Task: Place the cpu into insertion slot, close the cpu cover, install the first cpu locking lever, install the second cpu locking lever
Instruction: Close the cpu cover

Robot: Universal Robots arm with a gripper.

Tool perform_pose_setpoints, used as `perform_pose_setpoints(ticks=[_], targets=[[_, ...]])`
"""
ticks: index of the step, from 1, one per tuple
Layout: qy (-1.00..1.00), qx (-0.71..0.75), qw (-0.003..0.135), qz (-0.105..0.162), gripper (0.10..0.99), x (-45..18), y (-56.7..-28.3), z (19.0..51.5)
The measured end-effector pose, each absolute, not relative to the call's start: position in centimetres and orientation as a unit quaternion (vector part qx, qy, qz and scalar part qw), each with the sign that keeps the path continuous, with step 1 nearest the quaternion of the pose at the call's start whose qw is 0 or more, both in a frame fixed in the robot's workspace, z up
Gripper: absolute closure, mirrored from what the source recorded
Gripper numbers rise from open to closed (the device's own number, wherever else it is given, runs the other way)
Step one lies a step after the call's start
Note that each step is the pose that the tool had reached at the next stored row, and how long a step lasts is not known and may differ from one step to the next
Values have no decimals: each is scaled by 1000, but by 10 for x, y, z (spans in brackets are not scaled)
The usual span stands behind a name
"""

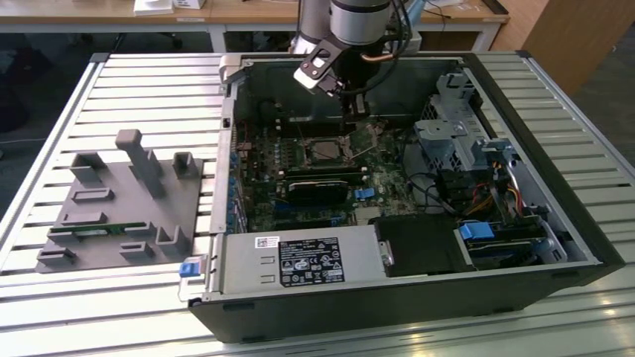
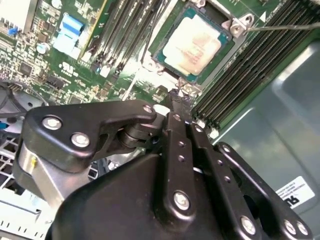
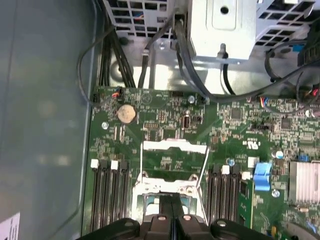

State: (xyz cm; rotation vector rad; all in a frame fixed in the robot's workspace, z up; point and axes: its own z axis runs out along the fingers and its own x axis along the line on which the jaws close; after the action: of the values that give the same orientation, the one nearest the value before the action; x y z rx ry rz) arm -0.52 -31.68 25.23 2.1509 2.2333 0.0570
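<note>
The black gripper [image 2: 176,100] is squeezed tight together and holds nothing. The small flat silvery square cpu [image 2: 192,45] sits in the square black-rimmed insertion slot [image 1: 306,149], near the middle of the exterior view.

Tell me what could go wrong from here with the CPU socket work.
1. The cpu lies in the insertion slot, and the shut fingers sit right at the slot's edge. A small drift could knock or scrape the chip.
2. A thin wire lever stands free beside the slot, so the fingers might snag or bend it.
3. Long black memory slots flank the socket closely, and a sideways move may strike them.
</note>
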Motion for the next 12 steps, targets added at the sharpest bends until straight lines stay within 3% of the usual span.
perform_pose_setpoints(ticks=[12], targets=[[720,694,14,18,965,15,-327,252]])
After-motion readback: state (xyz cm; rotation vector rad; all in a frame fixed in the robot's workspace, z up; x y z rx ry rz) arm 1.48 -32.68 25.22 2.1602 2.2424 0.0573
